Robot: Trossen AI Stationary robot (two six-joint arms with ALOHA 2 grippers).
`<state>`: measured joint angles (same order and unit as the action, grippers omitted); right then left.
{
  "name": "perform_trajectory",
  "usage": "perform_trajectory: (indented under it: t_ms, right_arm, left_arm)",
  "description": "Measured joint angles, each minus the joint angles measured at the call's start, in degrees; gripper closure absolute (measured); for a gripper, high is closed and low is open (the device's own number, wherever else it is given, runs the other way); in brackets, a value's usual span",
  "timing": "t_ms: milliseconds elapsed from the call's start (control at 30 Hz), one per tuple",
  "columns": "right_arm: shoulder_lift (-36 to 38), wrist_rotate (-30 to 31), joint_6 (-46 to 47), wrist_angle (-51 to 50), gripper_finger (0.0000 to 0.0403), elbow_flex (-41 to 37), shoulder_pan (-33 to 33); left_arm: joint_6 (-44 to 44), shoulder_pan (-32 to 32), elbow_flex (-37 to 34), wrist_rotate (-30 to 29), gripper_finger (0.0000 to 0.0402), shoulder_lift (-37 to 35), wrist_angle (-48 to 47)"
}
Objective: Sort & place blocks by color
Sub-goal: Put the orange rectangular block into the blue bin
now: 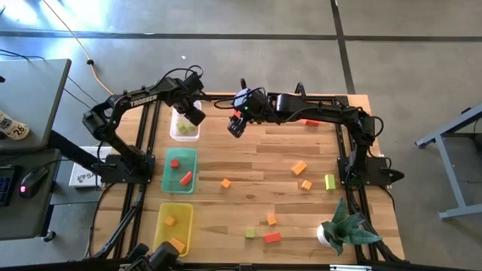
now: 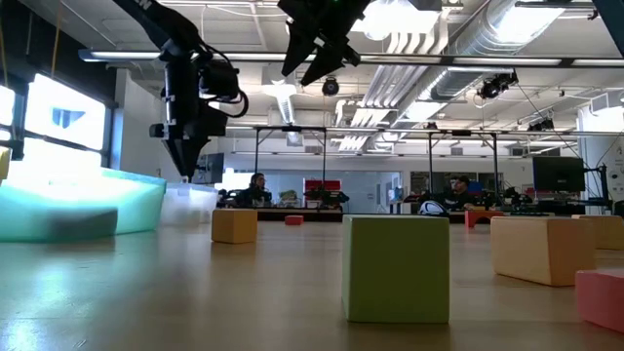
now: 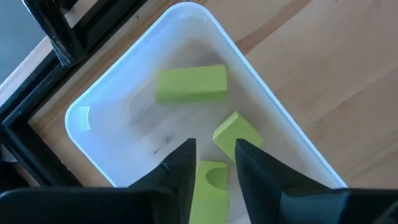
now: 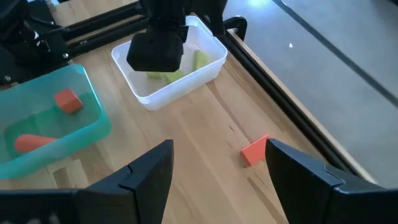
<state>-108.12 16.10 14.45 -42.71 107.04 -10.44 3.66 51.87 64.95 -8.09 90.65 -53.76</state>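
nothing between left jaws (over clear tray point(image 3: 99, 106)).

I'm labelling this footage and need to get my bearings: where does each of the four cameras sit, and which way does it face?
High view: overhead, straight down on the table; both arms show.
Low view: at tabletop height, level across blocks into the room; both arms hang from above.
Left wrist view: above the clear tray of green blocks; the left pincer shows, nothing between its fingers.
Right wrist view: down past the open right pincer at the table.
Shared: the right wrist view also shows the clear tray, with the left pincer over it.
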Motion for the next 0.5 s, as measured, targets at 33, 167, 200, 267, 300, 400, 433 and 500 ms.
perform_trajectory:
  t_ms: [33, 167, 200, 267, 300, 400, 433, 500]
  right_arm:
    - [0.0, 0.0, 0.83, -0.31, 0.0164, 0.0, 0.0]
    - [0.0, -0.02, 4.97, -3.2, 0.0164, 0.0, 0.13]
    - [0.0, 0.0, 6.21, -4.3, 0.0164, 0.0, 0.23]
    - [0.0, 0.01, 8.29, -6.88, 0.0164, -0.01, 0.34]
    - [0.0, 0.0, 9.19, -8.35, 0.0164, 0.0, 0.35]
    - [0.0, 1.11, 9.69, -12.83, 0.0164, 0.0, 0.35]
    - [0.0, 2.14, 9.68, -14.39, 0.0164, -0.01, 0.29]
    - [0.0, 4.06, 9.64, -17.34, 0.0164, -0.02, -0.12]
  left_arm:
    - [-0.38, 0.01, 0.0, -0.01, 0.0293, 0.01, -0.01]
    - [-0.44, 0.01, 0.0, -0.07, 0.0272, 0.0, 0.0]
    - [-0.51, 0.01, 0.0, -0.09, 0.0268, 0.0, 0.0]
    - [-1.28, 0.01, 0.0, -0.06, 0.0261, 0.0, 0.0]
    - [-1.82, 0.01, 0.0, -0.04, 0.0258, 0.0, 0.0]
    - [-3.75, -0.16, 0.02, -0.03, 0.0255, 0.0, 0.0]
    - [-4.22, -0.23, 0.06, -0.02, 0.0255, 0.0, -0.02]
    - [-4.34, -0.33, 0.64, 0.1, 0.0256, 0.0, -0.04]
